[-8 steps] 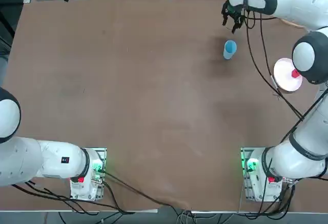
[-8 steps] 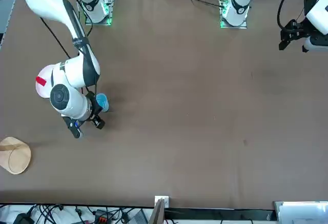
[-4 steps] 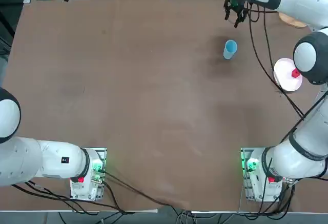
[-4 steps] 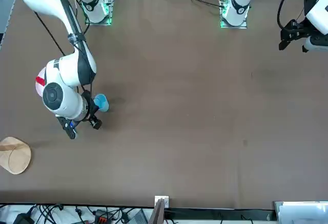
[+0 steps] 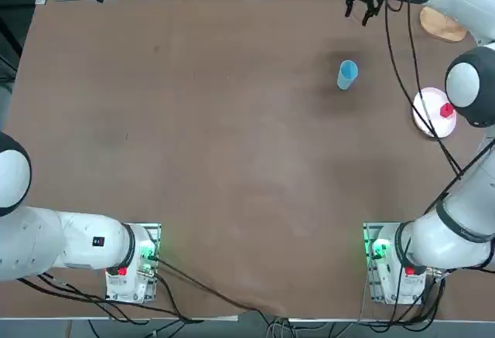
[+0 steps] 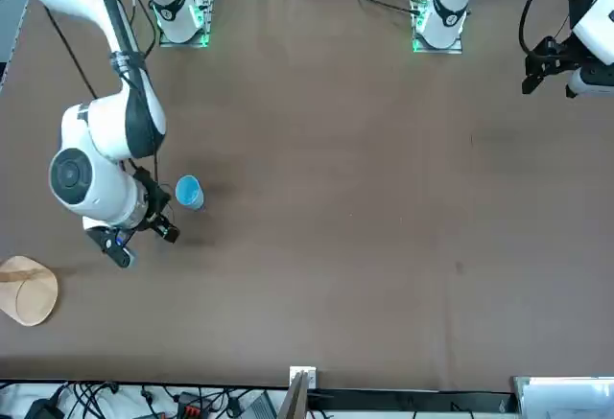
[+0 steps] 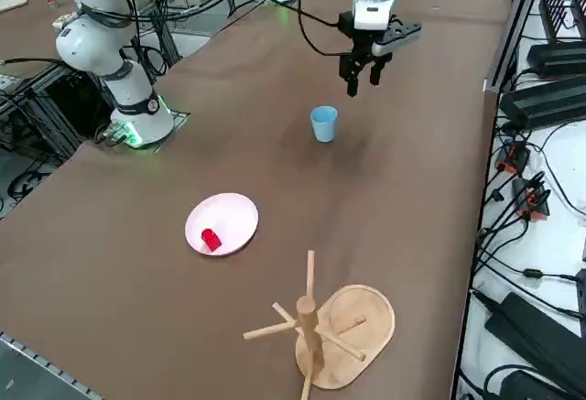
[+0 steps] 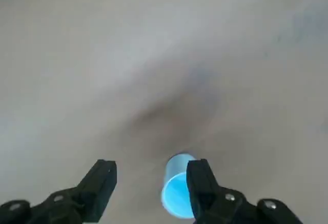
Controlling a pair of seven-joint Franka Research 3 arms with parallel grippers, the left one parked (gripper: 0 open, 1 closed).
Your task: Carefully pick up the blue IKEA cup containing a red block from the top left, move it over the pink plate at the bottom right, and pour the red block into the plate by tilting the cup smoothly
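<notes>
The right hand is moving farther from the blue IKEA cup, hanging wide open and empty, while the red block is lying on the pink plate.

We see a small light-blue plastic tumbler on the plain brown table surface. A tiny bright red cube contrasts with the pale pink round plate. The tan wooden peg stand is unpainted. The black two-finger gripper ends a white arm.
</notes>
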